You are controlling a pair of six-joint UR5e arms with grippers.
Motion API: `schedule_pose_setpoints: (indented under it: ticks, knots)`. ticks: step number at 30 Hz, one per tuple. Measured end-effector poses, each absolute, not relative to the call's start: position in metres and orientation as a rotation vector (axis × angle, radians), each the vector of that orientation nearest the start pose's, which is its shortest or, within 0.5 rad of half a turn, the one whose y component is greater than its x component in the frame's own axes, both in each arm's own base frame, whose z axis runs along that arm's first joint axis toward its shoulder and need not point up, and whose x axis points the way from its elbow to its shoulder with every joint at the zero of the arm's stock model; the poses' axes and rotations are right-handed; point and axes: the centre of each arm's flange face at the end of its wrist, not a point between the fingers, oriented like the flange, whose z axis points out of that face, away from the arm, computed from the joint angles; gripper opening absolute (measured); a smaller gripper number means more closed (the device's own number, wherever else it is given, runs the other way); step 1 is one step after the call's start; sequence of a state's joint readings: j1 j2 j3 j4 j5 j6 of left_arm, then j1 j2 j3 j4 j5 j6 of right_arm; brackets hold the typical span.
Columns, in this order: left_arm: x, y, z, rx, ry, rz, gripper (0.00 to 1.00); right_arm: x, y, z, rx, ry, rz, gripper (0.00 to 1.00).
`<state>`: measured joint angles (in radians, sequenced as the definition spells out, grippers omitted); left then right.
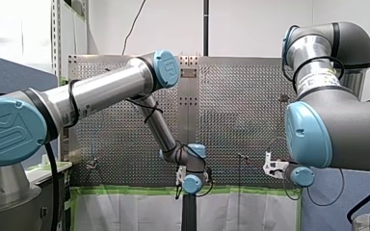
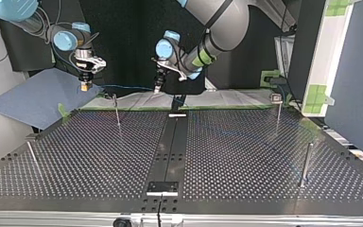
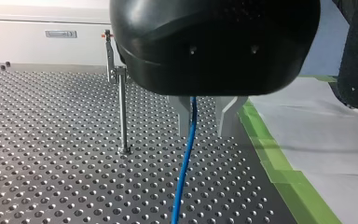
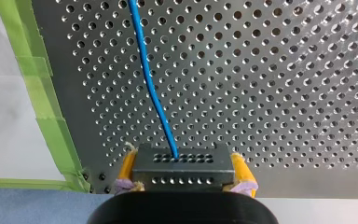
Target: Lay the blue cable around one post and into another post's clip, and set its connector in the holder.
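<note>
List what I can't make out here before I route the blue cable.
Clip on a post at the top view's right: too small to show its opening.
Blue cable's further run: left wrist view, cut off by the edge past my left gripper.
Connector's lower part: right wrist view, behind my right gripper's housing.
Cable in front view: too thin to trace.

One maker's mark we can read, and two labels we cannot.
In the front view, on the blue joint cap (image 1: 7,132) of my left arm (image 1: 101,91), we make out a raised emblem of interlocked letters, seemingly "UR". The label (image 1: 323,78) on my right arm (image 1: 339,127) carries print too small to read, as does the small plate (image 3: 60,33) on the white wall in the left wrist view.
</note>
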<state>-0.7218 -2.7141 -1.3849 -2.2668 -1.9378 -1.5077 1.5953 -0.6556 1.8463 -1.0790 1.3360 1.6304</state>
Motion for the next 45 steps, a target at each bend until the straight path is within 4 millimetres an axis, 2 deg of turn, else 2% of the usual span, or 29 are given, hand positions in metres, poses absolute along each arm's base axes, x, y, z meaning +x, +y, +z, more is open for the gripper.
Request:
schedule_pose_setpoints:
  ticks: [1,3,4,24,25,27,29,30,32,35,45]
  knots:
    - [0.4589,-0.5339,-0.0888,0.365,1.611,-0.2,0.35,0.1704,-0.5635,-0.0525,1.454,-1.22,1.393,0.0]
    - [0.4595,-0.5343,-0.0883,0.362,1.61,-0.201,0.35,0.1706,-0.5634,-0.0526,1.455,-1.219,1.392,0.0]
    - [0.4597,-0.5344,-0.0882,0.362,1.61,-0.202,0.4,0.1706,-0.5634,-0.0526,1.455,-1.219,1.392,0.0]
    - [0.4634,-0.5357,-0.0855,0.344,1.605,-0.212,0.4,0.1717,-0.563,-0.0525,1.458,-1.218,1.393,0.0]
    - [0.4635,-0.5358,-0.0854,0.343,1.605,-0.212,0.37,0.1717,-0.563,-0.0525,1.458,-1.218,1.393,0.0]
    - [0.4635,-0.5359,-0.0854,0.345,1.605,-0.212,0.37,0.1717,-0.563,-0.0525,1.458,-1.219,1.393,0.0]
    - [0.4635,-0.536,-0.0854,0.345,1.605,-0.213,0.29,0.1717,-0.563,-0.0525,1.458,-1.218,1.393,0.0]
    - [0.4635,-0.536,-0.0854,0.345,1.606,-0.213,0.29,0.1717,-0.563,-0.0525,1.458,-1.219,1.393,0.0]
    - [0.4635,-0.5359,-0.0854,0.345,1.606,-0.213,0.2,0.1716,-0.5629,-0.0526,1.458,-1.219,1.392,0.0]
    - [0.4639,-0.5356,-0.0854,0.344,1.606,-0.213,0.15,0.1716,-0.5629,-0.0526,1.458,-1.218,1.392,0.0]
    - [0.4645,-0.5359,-0.0854,0.351,1.606,-0.222,0.11,0.1718,-0.563,-0.0525,1.458,-1.217,1.392,0.0]
